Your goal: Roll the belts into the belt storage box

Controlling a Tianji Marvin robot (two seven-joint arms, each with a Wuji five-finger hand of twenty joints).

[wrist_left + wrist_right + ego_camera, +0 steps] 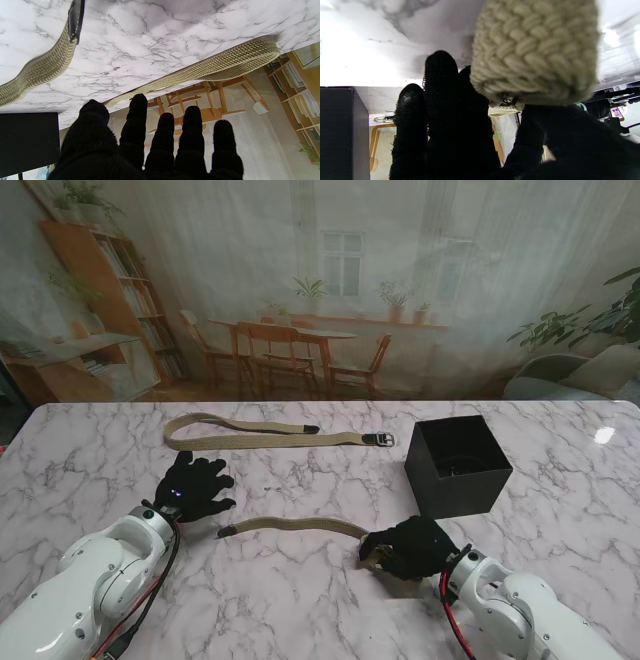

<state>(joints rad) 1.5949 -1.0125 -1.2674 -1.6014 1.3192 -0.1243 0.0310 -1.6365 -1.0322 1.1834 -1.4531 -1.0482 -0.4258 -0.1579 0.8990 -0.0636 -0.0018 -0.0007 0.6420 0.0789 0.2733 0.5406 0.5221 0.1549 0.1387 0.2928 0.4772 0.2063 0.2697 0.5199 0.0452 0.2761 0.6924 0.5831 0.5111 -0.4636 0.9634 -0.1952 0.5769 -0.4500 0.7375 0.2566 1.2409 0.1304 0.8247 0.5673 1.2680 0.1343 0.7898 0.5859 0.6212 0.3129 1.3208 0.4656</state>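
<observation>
A tan woven belt (295,527) lies across the table near me, its dark tip at the left. My right hand (412,547), in a black glove, is shut on that belt's right end, and the braided weave (535,50) fills the right wrist view close up. My left hand (194,488) is held open above the marble just left of the belt's tip, fingers spread, touching nothing. A second tan belt (270,432) lies folded farther from me, its metal buckle (380,439) toward the right. The black open-topped storage box (457,466) stands at the right, just beyond my right hand.
The marble table (560,510) runs to a far edge against a printed backdrop of a dining room. In the left wrist view the near belt (37,70) and the far belt (212,67) cross the marble, with the box (27,142) at one side.
</observation>
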